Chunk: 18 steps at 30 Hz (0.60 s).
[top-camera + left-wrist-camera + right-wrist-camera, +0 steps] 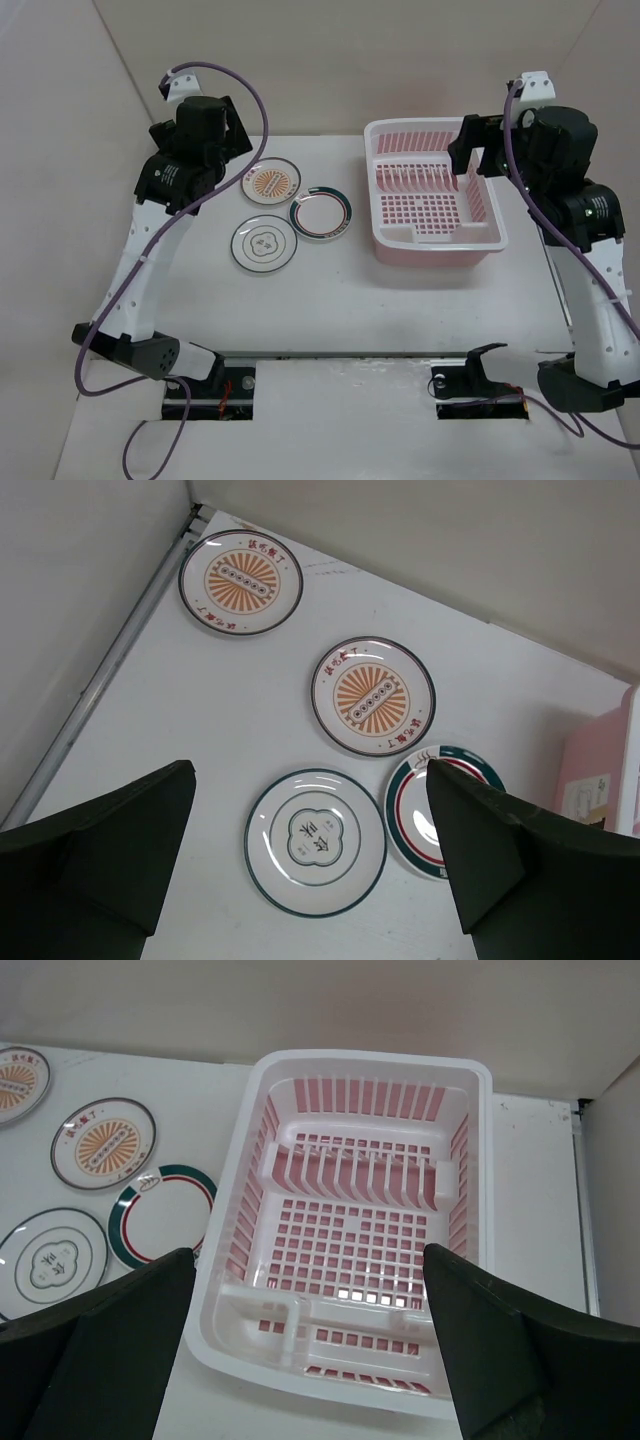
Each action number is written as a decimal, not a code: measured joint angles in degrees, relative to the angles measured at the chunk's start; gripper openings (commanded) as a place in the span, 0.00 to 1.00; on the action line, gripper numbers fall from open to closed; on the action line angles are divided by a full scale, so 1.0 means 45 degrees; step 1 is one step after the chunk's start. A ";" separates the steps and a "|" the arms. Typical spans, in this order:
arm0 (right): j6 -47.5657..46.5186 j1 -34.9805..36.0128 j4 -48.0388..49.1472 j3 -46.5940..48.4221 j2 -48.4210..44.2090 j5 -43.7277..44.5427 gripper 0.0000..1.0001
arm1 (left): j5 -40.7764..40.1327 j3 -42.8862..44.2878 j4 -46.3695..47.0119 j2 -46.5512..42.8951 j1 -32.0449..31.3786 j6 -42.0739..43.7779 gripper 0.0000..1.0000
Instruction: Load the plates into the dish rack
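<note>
top view: left arm [185,155] hides far sunburst plate [240,582]; left wrist view crops dish rack [592,755]

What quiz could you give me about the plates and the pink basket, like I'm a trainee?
1. How many plates lie on the table?
2. True or false: one plate already stands in the dish rack.
3. Which plate lies closest to the rack? A, a sunburst one; B, the green-banded plate; C, the thin-ringed one.
Key: 1, four; 2, false; 3, B.
</note>
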 measured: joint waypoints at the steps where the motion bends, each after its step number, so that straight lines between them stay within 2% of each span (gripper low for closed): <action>1: 0.0019 0.0000 0.0010 0.0053 0.0073 -0.0005 1.00 | 0.0024 0.0000 0.0000 0.0000 0.0063 -0.0005 1.00; 7: 0.0092 0.0000 0.0010 0.0117 0.0384 -0.0146 1.00 | 0.0393 -0.0005 -0.0010 0.0000 0.0597 -0.0083 1.00; 12: 0.0097 0.0000 0.0010 0.0126 0.0442 -0.0437 1.00 | 0.1486 -0.0602 0.0306 -0.0189 0.1438 -0.0291 1.00; 15: 0.0102 0.0000 0.0015 0.0131 0.0461 -0.0913 1.00 | 0.3167 -0.2045 0.1253 -0.0617 0.2589 -0.0656 1.00; 18: 0.0102 0.0000 0.0019 0.0126 0.0515 -0.1540 1.00 | 0.5348 -0.4566 0.2953 -0.1273 0.4308 -0.1418 1.00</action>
